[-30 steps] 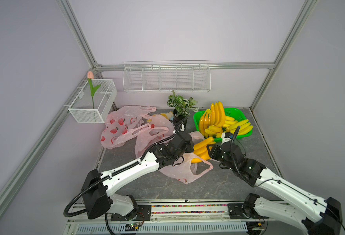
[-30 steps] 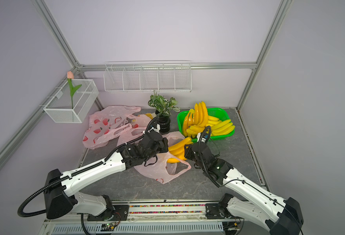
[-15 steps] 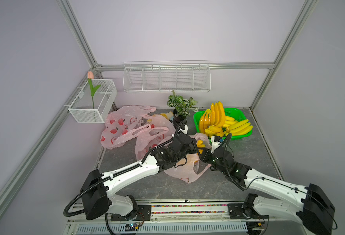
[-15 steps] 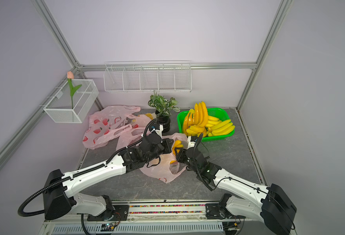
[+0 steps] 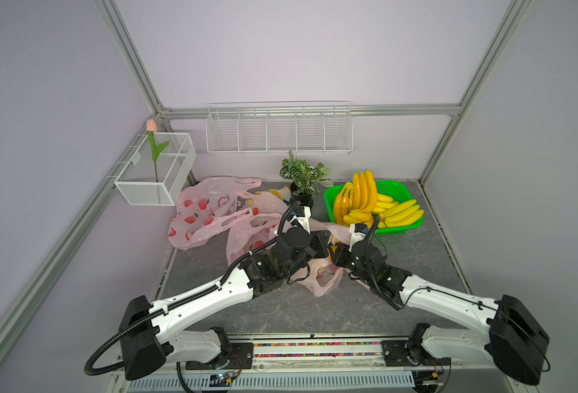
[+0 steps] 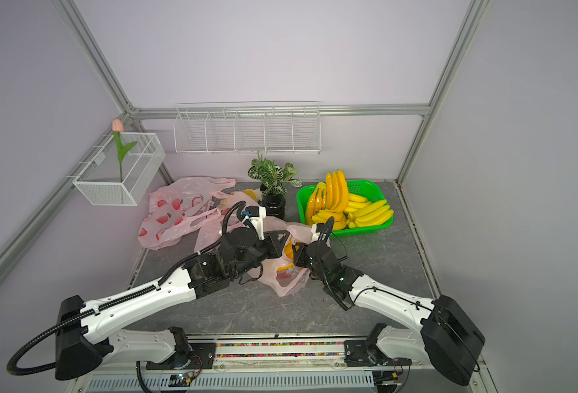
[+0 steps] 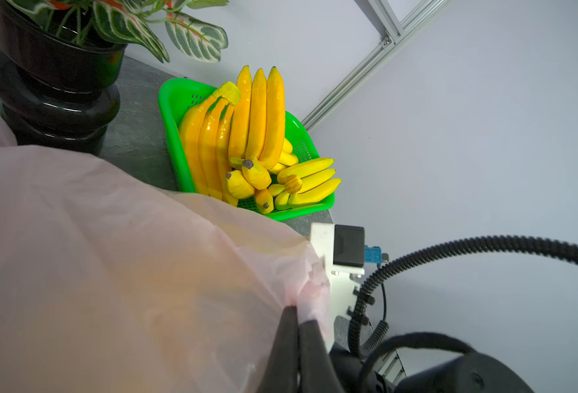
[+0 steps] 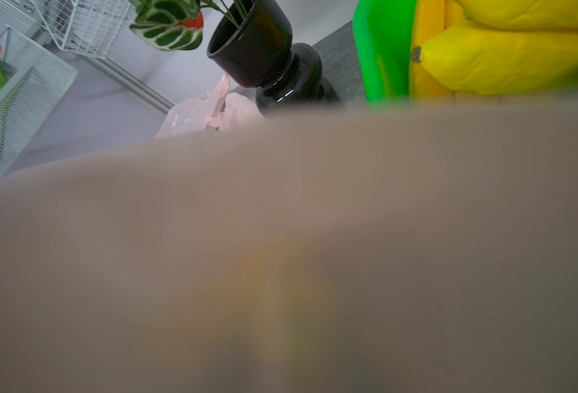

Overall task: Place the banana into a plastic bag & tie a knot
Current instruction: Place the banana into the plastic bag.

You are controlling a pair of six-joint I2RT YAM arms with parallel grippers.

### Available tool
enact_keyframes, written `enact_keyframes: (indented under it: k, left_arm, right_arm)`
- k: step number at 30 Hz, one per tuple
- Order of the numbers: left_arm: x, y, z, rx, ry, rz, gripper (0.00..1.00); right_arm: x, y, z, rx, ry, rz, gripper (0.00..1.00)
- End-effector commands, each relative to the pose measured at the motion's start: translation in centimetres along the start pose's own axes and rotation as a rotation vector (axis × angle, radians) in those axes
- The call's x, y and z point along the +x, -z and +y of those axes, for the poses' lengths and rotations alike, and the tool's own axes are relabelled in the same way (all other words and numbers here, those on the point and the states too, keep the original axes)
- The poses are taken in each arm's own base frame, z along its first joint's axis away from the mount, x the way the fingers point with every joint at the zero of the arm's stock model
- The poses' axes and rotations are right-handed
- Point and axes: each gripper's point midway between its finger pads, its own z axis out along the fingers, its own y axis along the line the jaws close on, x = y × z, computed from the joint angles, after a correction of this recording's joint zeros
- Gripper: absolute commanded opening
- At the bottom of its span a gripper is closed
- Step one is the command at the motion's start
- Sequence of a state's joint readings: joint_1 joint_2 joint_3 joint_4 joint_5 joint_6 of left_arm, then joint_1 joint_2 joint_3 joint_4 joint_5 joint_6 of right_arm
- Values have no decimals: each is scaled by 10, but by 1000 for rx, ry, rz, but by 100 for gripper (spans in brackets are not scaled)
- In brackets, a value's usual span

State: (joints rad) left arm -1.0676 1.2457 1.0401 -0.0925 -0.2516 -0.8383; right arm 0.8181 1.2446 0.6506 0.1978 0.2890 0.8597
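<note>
The left fingers [image 7: 286,340] are clenched on the rim of the bag [image 7: 127,255]. The banana [image 6: 288,251] sits inside the bag's mouth, just beside them, between them and the right fingers. The film hides the right fingers, so whether they grip anything cannot be told.

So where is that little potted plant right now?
In both top views the potted plant stands at the back, between the green basket and the pink bags.

Pale lilac walls [image 5: 280,51], aluminium frame rails [image 5: 315,110], grey tabletop [image 5: 280,313], seemingly stone
</note>
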Motion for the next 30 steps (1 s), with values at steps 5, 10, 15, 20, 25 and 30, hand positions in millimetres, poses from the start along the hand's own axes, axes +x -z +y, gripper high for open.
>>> enact_keyframes:
  k: [5, 10, 15, 20, 25, 30]
  left_arm:
    - [-11, 17, 25, -121, 46, -68, 0]
    - [-15, 26, 41, -203, 54, -89, 0]
    - [-12, 18, 52, -254, 43, -103, 0]
    - [-8, 2, 58, -293, 30, -67, 0]
    - [-7, -18, 67, -306, 38, -27, 0]
    - [-15, -31, 77, -320, 35, -33, 0]
  right_arm:
    - [5, -20, 41, -75, 129, 108, 24]
    - [25, -34, 55, -123, 154, 203, 39]
    - [34, -32, 51, -122, 171, 247, 54]
    - [33, -16, 41, -97, 201, 259, 71]
    - [29, 14, 30, -97, 250, 268, 83]
    - [22, 51, 17, -103, 302, 275, 90]
